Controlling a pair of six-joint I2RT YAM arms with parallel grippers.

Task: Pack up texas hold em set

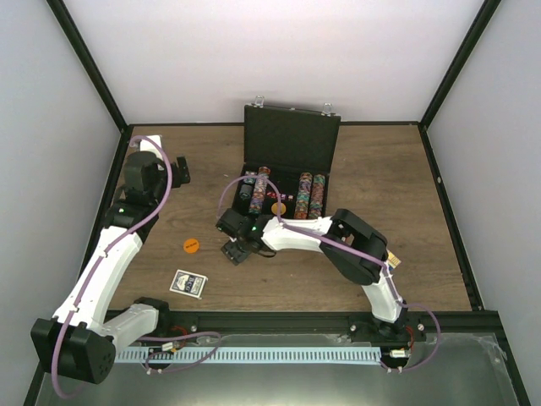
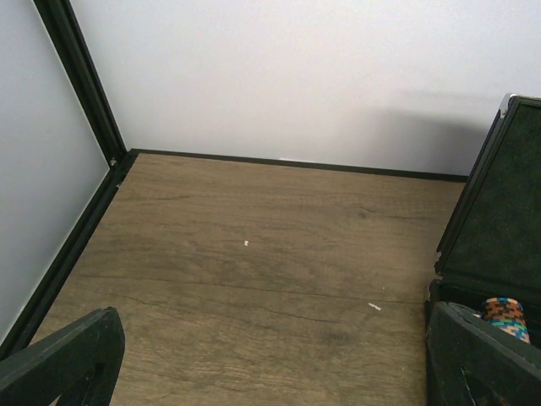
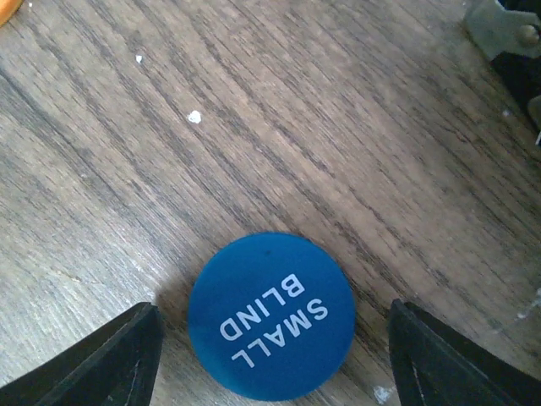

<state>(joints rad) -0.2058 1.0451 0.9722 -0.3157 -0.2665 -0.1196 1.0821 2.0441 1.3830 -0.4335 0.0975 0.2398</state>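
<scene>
Left of the case [image 1: 292, 139], right gripper [image 3: 272, 342] parted astride blue disc [image 3: 270, 317]; left gripper [image 2: 275, 359] wide apart; orange disc [image 3: 7, 8] cropped; wooden worktop [image 3: 338, 127].

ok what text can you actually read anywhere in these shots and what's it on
"SMALL BLIND": white letters on the blue disc, upside down in the right wrist view.
On the orange disc: too small to tell if there is any text.
On the card deck: only a back pattern, too small to read.
On the chips in the case: markings too small to read.
</scene>
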